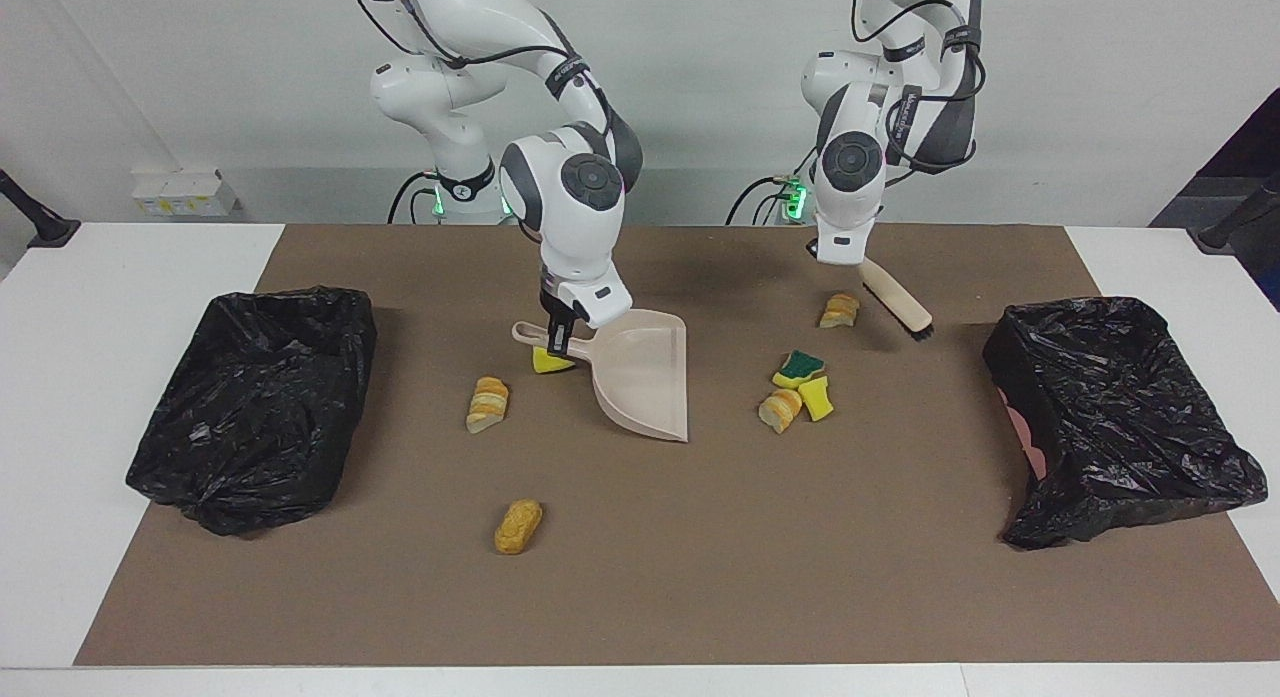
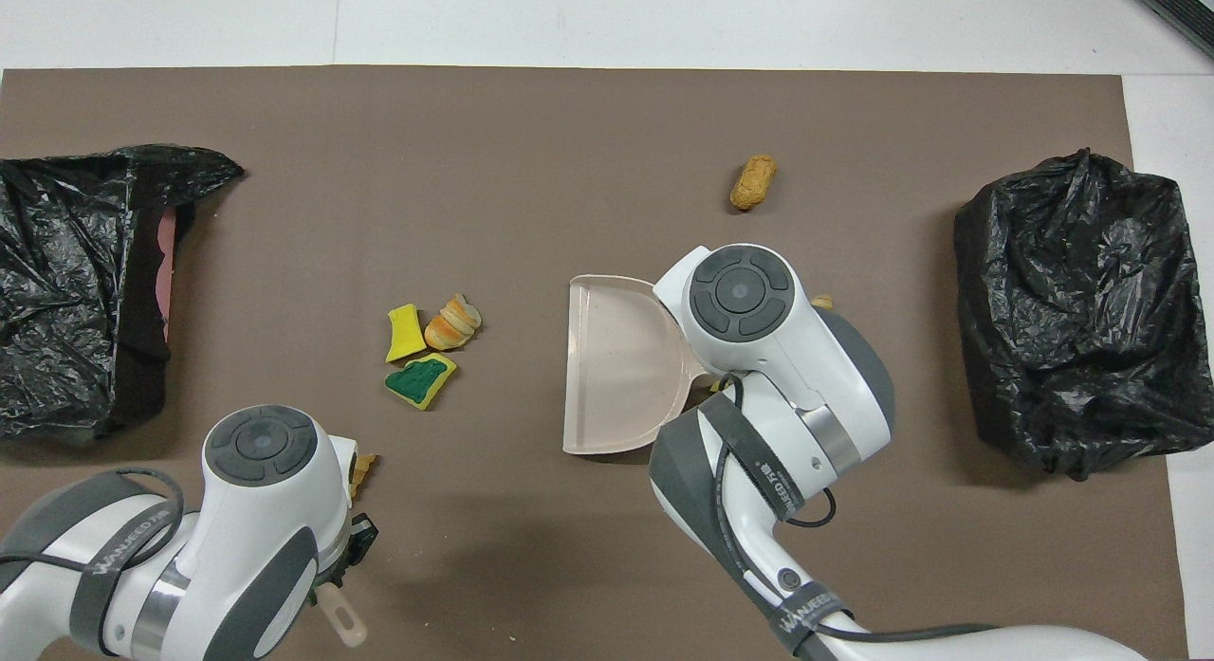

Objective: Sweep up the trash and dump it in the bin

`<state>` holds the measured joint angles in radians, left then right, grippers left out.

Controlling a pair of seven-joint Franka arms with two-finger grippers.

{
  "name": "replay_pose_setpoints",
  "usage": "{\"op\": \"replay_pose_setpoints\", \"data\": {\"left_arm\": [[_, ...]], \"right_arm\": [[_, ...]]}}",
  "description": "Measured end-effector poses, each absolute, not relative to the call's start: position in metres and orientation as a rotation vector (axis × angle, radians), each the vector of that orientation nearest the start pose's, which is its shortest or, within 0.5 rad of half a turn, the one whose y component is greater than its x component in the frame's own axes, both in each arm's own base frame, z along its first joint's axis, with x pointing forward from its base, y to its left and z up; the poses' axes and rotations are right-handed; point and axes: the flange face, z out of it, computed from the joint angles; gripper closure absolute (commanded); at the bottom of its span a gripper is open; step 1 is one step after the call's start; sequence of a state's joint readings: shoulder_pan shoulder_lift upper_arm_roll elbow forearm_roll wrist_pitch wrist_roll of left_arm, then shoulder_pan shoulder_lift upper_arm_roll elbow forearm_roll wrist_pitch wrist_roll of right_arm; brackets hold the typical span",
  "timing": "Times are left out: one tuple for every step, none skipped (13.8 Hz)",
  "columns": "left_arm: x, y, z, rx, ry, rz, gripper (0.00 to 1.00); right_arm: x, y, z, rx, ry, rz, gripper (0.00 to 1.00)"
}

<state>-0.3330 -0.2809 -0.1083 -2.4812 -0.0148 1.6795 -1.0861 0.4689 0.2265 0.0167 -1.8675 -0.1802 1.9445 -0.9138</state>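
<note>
Bare mat (image 1: 700,577) lies open along the edge farthest from me. My left gripper (image 1: 858,261) hangs raised near my edge, clamped on the brush (image 1: 897,295), tilted. My right gripper (image 1: 560,337) grips the dustpan (image 1: 645,377) handle mid-mat. Seven scraps (image 1: 797,387) lie scattered mid-mat; two bins (image 1: 255,402), one at each end.

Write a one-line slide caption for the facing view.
Left gripper lifts the brush while right gripper holds the dustpan on the mat.
</note>
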Motion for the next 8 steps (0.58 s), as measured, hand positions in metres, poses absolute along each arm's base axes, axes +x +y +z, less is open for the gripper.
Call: {"op": "replay_pose_setpoints", "data": {"left_arm": [[0.334,-0.16,0.354,-2.568,-0.922,0.506,1.0],[0.331,-0.161,0.345,-2.573,-0.951,0.498,1.0],[0.33,-0.164,0.34,-2.591,-0.979,0.498,1.0],[0.331,-0.167,0.337,-2.622,-1.006,0.493,1.0],[0.334,-0.171,0.336,-2.651,-1.021,0.481,1.0],[0.337,-0.173,0.336,-2.681,-1.019,0.473,1.0],[0.34,-0.176,0.337,-2.71,-1.006,0.472,1.0],[0.346,-0.178,0.338,-2.743,-0.985,0.464,1.0]], "right_arm": [[0.534,0.267,0.384,-2.404,-2.19,0.293,1.0],[0.534,0.267,0.384,-2.404,-2.19,0.292,1.0],[0.534,0.267,0.384,-2.404,-2.19,0.292,1.0],[0.534,0.267,0.384,-2.404,-2.19,0.292,1.0],[0.534,0.267,0.384,-2.404,-2.19,0.292,1.0],[0.534,0.267,0.384,-2.404,-2.19,0.292,1.0],[0.534,0.267,0.384,-2.404,-2.19,0.292,1.0],[0.534,0.267,0.384,-2.404,-2.19,0.292,1.0]]}}
